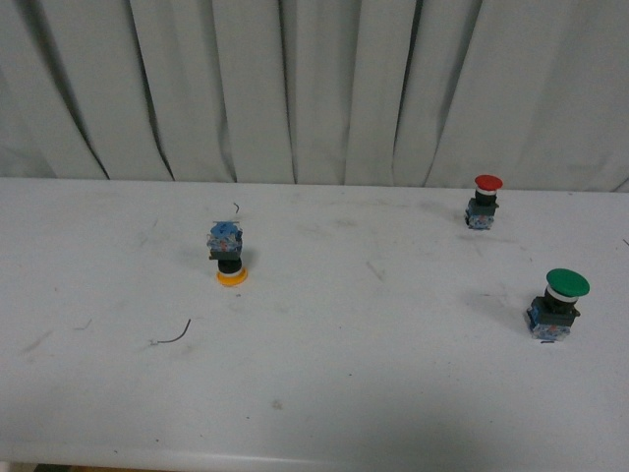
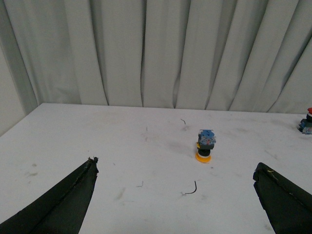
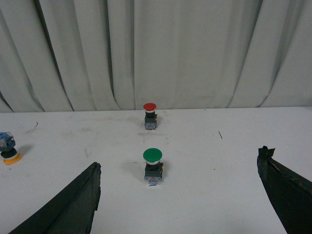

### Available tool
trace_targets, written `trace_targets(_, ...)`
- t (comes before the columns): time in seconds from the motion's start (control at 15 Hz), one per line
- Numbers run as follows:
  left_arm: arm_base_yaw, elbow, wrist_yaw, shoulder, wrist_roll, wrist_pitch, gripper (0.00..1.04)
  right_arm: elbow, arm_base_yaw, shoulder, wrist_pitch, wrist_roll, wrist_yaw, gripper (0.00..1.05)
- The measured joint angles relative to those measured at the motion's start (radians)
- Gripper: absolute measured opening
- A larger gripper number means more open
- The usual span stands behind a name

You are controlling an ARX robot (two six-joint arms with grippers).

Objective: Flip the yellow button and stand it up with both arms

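Left gripper (image 2: 175,165): wide open, two black fingers (image 2: 63,204) spread far apart, nothing between them.
Right gripper (image 3: 179,157): likewise spread wide and empty, fingers (image 3: 73,204) touching nothing.
Yellow button (image 1: 229,258): left of centre in the front view, standing alone on the white table (image 1: 344,393), well apart from both grippers.
Orientation: upside down, with the orange-yellow cap flat on the table, black collar above it, blue boxy base on top.
Long axis: close to vertical, cap end pointing down, base end pointing up.
Left wrist view: same button (image 2: 205,145) well ahead of the open fingers, cap down.
Right wrist view: same button (image 3: 8,148) cut by the frame edge, cap down.
Red button (image 1: 484,202): upper right of the front view, upright, cap up.
Green button (image 1: 557,305): right edge at mid-height, upright, cap up, nearer than the red one.
Wire scrap (image 1: 175,336): thin dark curve, down and left of the yellow button, apart from it.
Curtain (image 1: 295,88): pale grey folds across the top, behind the table.
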Motion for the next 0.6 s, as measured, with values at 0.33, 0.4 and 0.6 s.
trace_targets(0.33,0.000,0.000,0.000,0.000,0.000,0.000,0.98,0.000,0.000,0.000,0.000,0.000,0.000,0.98)
trace_targets(0.4,0.000,0.000,0.000,0.000,0.000,0.000,0.98,0.000,0.000,0.000,0.000,0.000,0.000,0.98)
trace_targets(0.6,0.000,0.000,0.000,0.000,0.000,0.000,0.98,0.000,0.000,0.000,0.000,0.000,0.000,0.98)
